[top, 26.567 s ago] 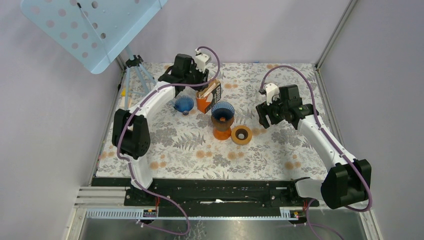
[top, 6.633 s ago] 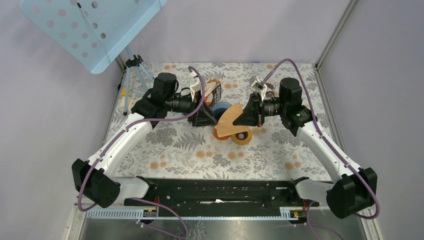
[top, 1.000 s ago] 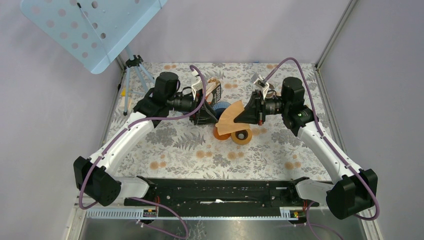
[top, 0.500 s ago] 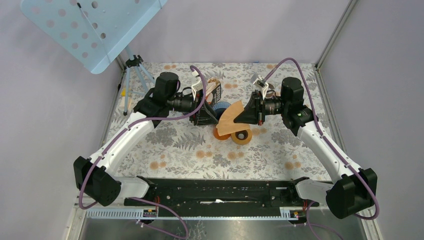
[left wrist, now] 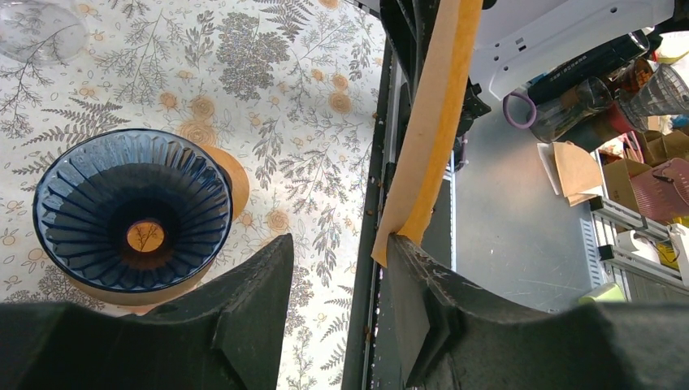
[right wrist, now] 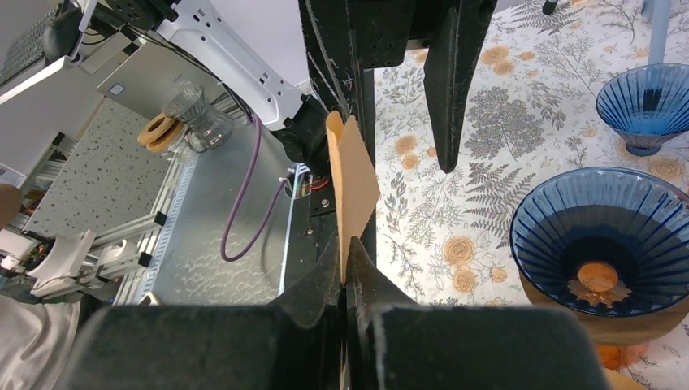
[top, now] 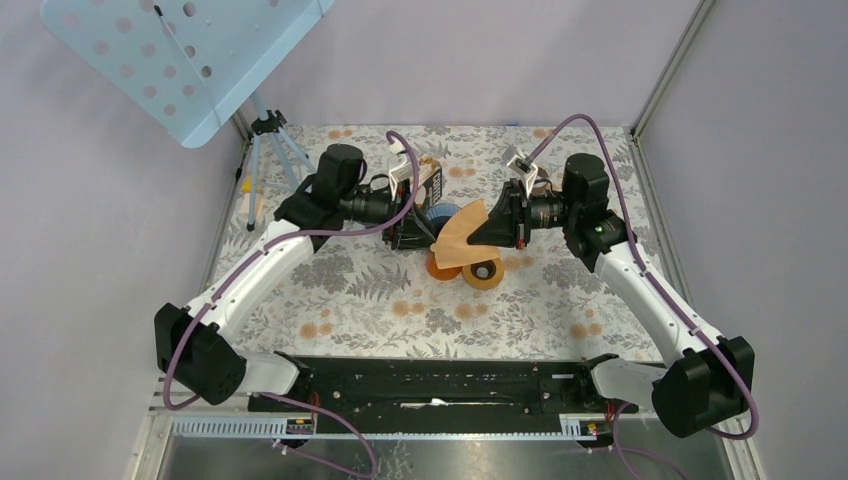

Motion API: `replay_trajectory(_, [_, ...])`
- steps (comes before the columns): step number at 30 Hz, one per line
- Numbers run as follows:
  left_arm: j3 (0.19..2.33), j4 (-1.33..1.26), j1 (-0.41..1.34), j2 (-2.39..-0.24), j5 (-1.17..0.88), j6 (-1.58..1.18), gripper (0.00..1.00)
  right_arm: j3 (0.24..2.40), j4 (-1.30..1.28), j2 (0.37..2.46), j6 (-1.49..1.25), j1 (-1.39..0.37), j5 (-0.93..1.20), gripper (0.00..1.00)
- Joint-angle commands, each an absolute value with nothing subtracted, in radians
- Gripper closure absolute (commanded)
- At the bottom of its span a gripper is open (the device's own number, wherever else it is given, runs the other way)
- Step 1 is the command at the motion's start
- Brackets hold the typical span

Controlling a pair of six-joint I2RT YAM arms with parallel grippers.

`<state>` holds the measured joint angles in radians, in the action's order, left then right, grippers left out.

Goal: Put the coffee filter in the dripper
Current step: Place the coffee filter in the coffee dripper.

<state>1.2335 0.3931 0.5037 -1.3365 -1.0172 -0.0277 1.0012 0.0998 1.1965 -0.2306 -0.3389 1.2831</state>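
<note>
Over the middle of the table, the coffee filter (top: 458,238) hangs in the air, a flat, folded tan paper held on edge. The right gripper (right wrist: 345,253) is clamped tight on one end of it, and the paper fans out from there toward the left arm. The filter is not yet in the dripper (left wrist: 134,211), which sits empty and upright on its orange stand (right wrist: 605,323). In the top view it is partly hidden beneath the paper, and the wrist views place it just to one side of the filter.

The left gripper (left wrist: 341,244) faces the right one with its jaws about half spread and nothing between them. In its own wrist view, the filter's free corner lies right beside one finger (left wrist: 414,276). Whether paper and finger touch cannot be told. The other finger stands apart from the paper.

The step in hand looks like work between the two arms: getting the folded filter ready, either by passing it over or by opening it into a cone. Seating it comes after that.

The next move probably calls for the left jaws to shift sideways until the free edge sits between them. They should then close gently so the thin paper does not crease or tear. After that, the pointed end needs lowering squarely into the blue bowl. A second blue dripper (right wrist: 646,101) stands farther back and plays no part.
</note>
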Motion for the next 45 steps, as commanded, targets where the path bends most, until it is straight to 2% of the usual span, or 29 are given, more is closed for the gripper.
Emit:
replay_trajectory(1, [1.271, 0.344, 0.516, -1.334, -1.047, -0.026, 0.51, 1.018, 0.145, 1.185, -0.244, -0.333, 1.294, 1.0])
replay_trajectory(17, [1.305, 0.294, 0.541, -1.368, -1.096, -0.07, 0.48, 1.012, 0.126, 1.191, -0.212, -0.333, 1.26, 1.0])
replay_trajectory(29, [1.327, 0.222, 0.568, -1.428, -1.096, -0.141, 0.53, 0.973, 0.218, 1.198, -0.273, -0.333, 1.284, 0.98])
replay_trajectory(34, [1.322, 0.185, 0.581, -1.439, -1.139, -0.171, 0.61, 0.972, 0.208, 1.198, -0.263, -0.333, 1.272, 0.97])
replay_trajectory(40, [1.297, 0.098, 0.581, -1.442, -1.195, -0.251, 0.82, 0.974, 0.201, 1.21, -0.261, -0.333, 1.263, 0.94])
replay_trajectory(43, [1.29, 0.067, 0.581, -1.44, -1.21, -0.282, 0.99, 0.981, 0.187, 1.214, -0.259, -0.333, 1.25, 0.9])
replay_trajectory(45, [1.281, 0.053, 0.581, -1.436, -1.204, -0.303, 1.0, 0.993, 0.154, 1.213, -0.239, -0.333, 1.237, 0.87])
